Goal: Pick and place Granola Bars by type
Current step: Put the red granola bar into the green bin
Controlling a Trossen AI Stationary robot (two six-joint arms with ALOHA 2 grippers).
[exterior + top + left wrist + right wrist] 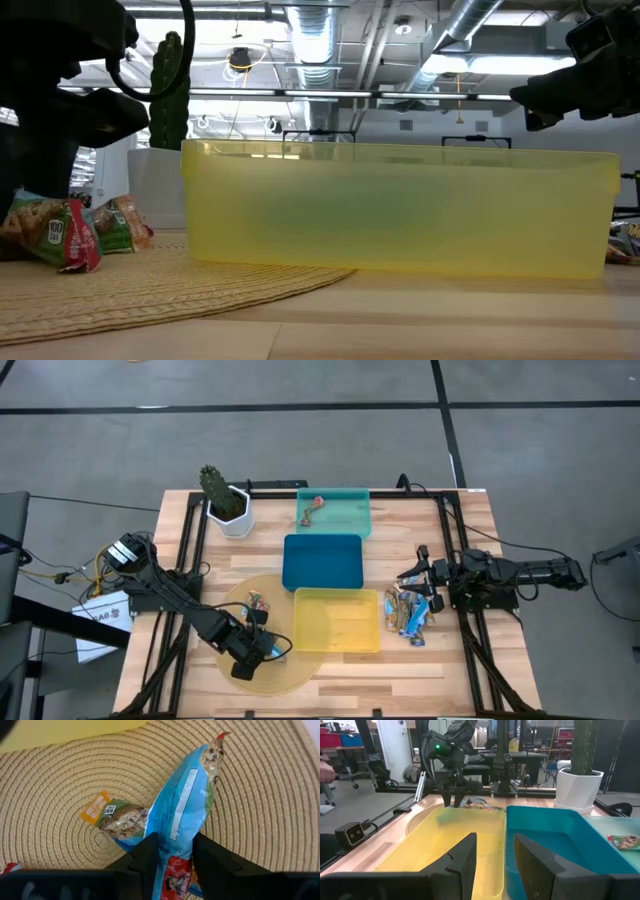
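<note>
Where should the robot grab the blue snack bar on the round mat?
Across its narrow middle, coming from above. The blue bar lies flat on the woven mat, long and thin, so fingers fit either side. The left gripper straddles it that way.

Blue-wrapped bar [181, 805], tan spiral-woven mat [260, 810], yellow tray [337, 619].

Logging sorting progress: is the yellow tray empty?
Empty. The yellow tray shows only bare plastic from above and in the right wrist view.
</note>
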